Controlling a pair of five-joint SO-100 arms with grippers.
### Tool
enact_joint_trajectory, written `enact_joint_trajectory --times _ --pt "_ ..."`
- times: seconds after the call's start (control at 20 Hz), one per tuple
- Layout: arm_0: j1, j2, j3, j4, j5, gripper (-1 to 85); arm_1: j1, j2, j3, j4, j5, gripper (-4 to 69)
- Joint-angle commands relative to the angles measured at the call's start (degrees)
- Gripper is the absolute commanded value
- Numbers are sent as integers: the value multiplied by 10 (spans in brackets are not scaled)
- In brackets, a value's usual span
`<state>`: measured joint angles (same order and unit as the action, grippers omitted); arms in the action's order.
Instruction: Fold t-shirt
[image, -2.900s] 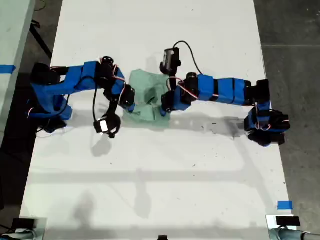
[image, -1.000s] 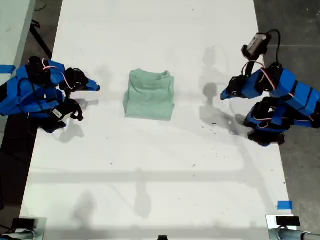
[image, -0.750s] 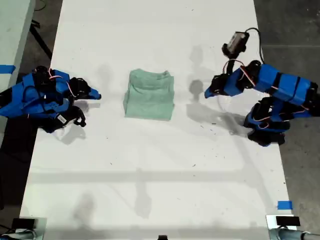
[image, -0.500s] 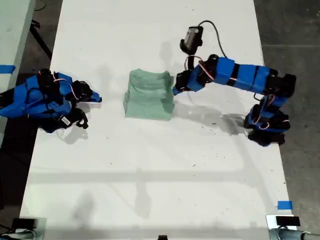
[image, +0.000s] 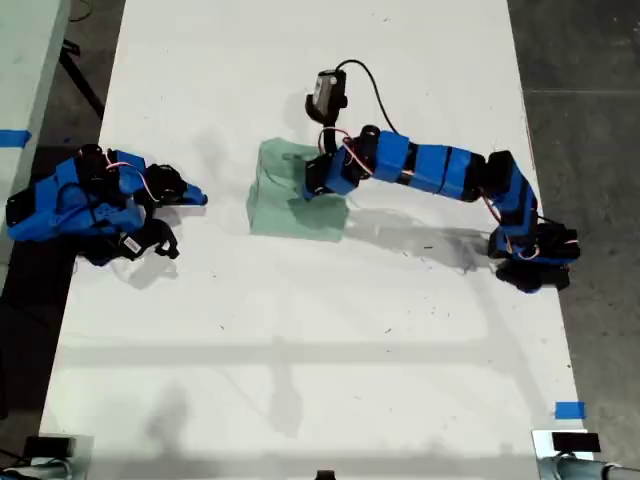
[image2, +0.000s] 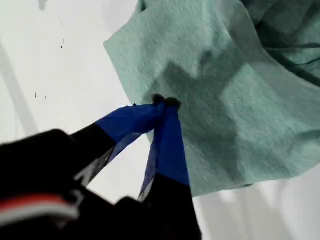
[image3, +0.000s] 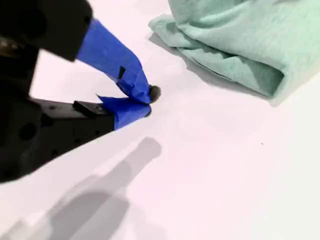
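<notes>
desk (image: 300, 380): white, carried everything.
t-shirt (image: 285, 205): mint, folded bundle mid-desk, toward the exterior view's left of centre.
first tool (image2: 165, 101): tips pressed together, empty, over shirt's cloth near its edge.
second tool (image3: 148, 102): tips nearly together, empty, parked on bare desk beside shirt.
risk: first tool dragging downward could snag cloth, undo fold.

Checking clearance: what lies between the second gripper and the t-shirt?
Only bare white table. In the exterior view nothing sits between my second gripper and the t-shirt; the second wrist view agrees.
</notes>
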<state>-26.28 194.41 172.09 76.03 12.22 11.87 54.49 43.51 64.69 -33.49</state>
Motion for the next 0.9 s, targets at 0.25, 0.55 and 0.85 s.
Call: enact_joint_trajectory --times 0.25,0.55,0.85 --pt "16 9 -4 9 -12 0 58 -69 -45 -138 -61 -12" --pt "4 10 11 4 -12 0 233 -83 -19 -233 -98 -13" --pt "11 12 12 3 -12 49 233 80 54 -80 -127 -13"
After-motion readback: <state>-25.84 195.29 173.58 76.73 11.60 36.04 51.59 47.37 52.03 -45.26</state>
